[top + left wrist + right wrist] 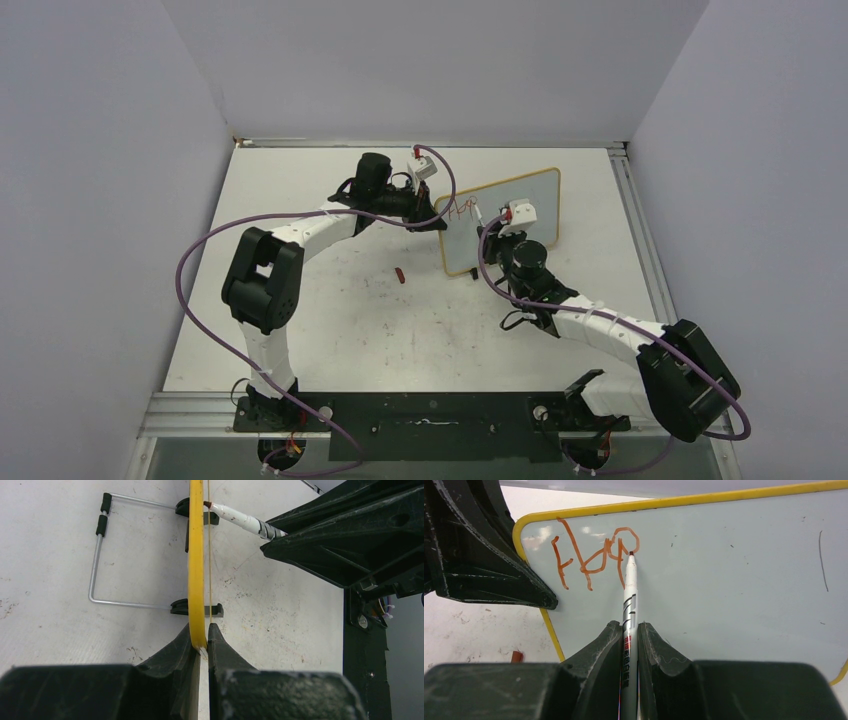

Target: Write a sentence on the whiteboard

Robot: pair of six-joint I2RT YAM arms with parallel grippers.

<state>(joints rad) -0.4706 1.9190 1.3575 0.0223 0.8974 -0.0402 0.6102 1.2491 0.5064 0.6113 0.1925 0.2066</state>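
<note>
Nearest, on the white table (330,330), a small red marker cap (400,274) lies alone, well apart from both arms and just near-left of the board.

Beyond it, the right gripper (629,630) is seen clamped on a slim white marker pen with a dark red tip (630,600). The barrel is pinched between the two black fingers (596,645). Its long axis runs straight out from the jaws, away from the wrist and roughly square to the board face.

The tip is pressed to the small white board with a yellow plastic frame and rounded corners (734,580), which stands upright on the far half of the table. Contact sits at the loop of the last letter.

The thin orange-red handwritten strokes (594,555) read roughly "Hap", packed into the board's upper left corner. The sentence is judged to be barely begun.

The bare surface lies to the right of the tip, along the board's long axis. The coming strokes are therefore expected to travel rightward, with a lower line left for later. The right arm is the one at the face.

At the board's left edge, the left gripper (202,630) is closed on the frame, one finger on each face, apparently steadying it.

Farthest, behind the board, a bent metal wire stand with black sleeves (100,565) rests on the table.
</note>
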